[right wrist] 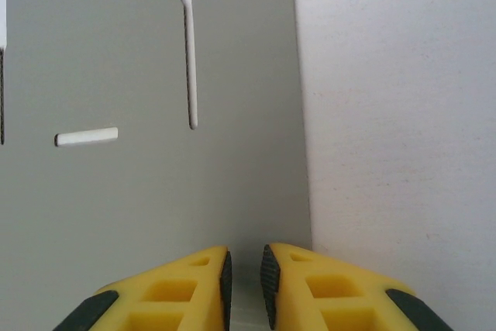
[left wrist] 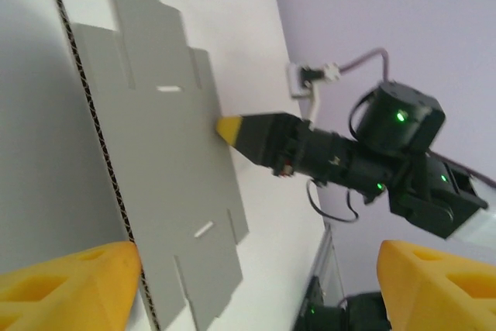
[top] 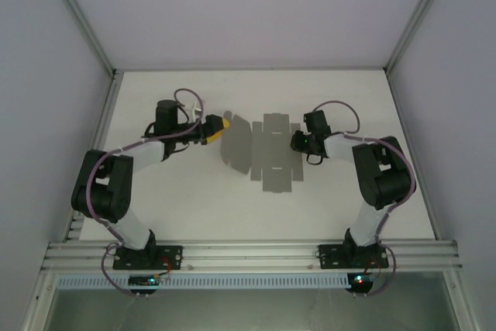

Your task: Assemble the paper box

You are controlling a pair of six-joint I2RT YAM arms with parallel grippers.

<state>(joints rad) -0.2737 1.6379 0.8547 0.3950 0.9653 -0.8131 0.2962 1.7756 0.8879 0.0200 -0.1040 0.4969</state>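
White table (top: pixel 194 207): paper box (top: pixel 263 153) sheet, left panel bent up, the rest flat, nothing inside.

My right gripper (right wrist: pixel 244 277) fingers (right wrist: pixel 194 284) stand nearly together over the grey paper box (right wrist: pixel 155 153) sheet's edge; slot visible; white table (right wrist: pixel 403 114) beside.

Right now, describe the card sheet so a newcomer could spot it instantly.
Look at the white table, mid-way between the two arms. The paper box lies there as a grey die-cut sheet, its left panel raised, with flaps, notches and small slots. It is the one grey thing on the white top, with the right gripper at its right edge and the left gripper at its left.
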